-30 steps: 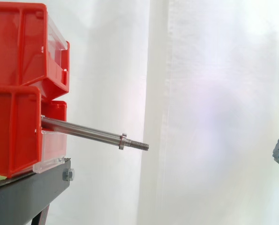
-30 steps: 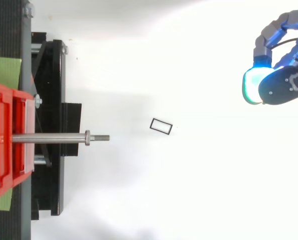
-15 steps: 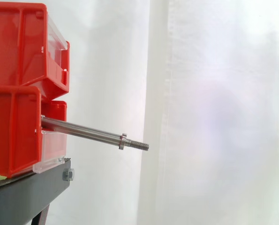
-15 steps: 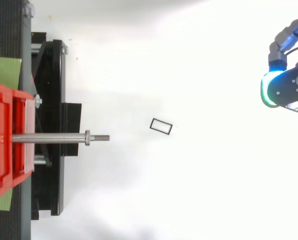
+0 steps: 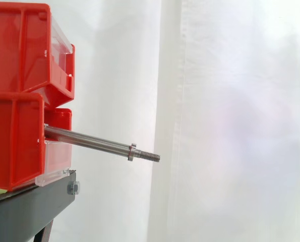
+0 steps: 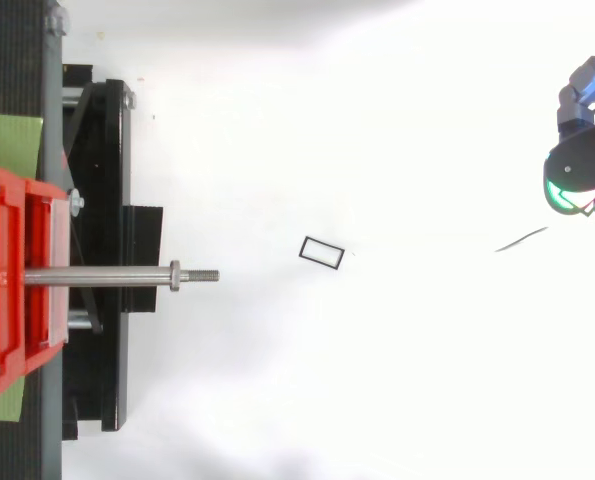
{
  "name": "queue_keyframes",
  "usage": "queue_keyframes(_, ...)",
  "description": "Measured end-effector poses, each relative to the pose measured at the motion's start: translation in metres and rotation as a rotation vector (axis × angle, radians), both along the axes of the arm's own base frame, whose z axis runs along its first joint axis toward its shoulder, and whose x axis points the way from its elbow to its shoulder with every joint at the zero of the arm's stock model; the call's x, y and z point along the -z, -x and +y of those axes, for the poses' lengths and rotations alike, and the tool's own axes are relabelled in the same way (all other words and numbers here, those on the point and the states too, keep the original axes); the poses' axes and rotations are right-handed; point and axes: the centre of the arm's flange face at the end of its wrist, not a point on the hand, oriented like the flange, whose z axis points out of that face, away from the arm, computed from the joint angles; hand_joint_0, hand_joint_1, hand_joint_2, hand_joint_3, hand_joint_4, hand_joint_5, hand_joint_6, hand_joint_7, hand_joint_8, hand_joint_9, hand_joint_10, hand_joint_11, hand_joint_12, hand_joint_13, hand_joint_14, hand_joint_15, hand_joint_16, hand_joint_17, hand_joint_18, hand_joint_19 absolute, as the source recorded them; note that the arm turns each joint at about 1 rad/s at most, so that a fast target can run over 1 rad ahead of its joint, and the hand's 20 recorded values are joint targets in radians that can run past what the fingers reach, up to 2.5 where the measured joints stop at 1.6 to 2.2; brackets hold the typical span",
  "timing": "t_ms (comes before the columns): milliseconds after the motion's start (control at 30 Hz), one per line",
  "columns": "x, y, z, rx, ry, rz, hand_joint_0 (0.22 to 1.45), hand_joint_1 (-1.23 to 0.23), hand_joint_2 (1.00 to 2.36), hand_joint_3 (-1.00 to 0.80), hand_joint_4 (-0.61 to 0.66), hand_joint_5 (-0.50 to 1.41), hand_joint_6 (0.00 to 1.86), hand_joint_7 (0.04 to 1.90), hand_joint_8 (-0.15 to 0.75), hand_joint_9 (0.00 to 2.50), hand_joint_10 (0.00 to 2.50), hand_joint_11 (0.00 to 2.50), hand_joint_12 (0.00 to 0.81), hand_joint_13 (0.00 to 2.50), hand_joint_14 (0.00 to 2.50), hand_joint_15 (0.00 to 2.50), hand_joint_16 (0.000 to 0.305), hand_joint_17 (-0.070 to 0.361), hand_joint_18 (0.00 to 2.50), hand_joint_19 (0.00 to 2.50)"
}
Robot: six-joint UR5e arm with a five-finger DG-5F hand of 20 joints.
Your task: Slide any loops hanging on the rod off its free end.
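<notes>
White floor held the loop, three o'clock of the bare rod; we were unsure if our hand was open.

Well apart from the hand, whose dark shell looks like matt plastic, a rod of smooth, shiny metal ends in a rough threaded tip. The red bins are glossy plastic with clear plastic fronts. The stand under them is matt black metal, with a bright metal bolt. The curtain is white cloth, softly creased.
</notes>
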Motion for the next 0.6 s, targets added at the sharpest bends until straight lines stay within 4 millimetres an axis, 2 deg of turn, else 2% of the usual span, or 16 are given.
queue_keyframes(600,0.0002,-0.0006,0.0011,-0.002,-0.001,-0.002,0.57,-0.56,1.0,-0.5,0.12,-0.11,0.88,1.02,0.277,1.06,0.01,0.39,0.338,0.73,0.01,0.24,0.045,0.102,0.73,0.48)
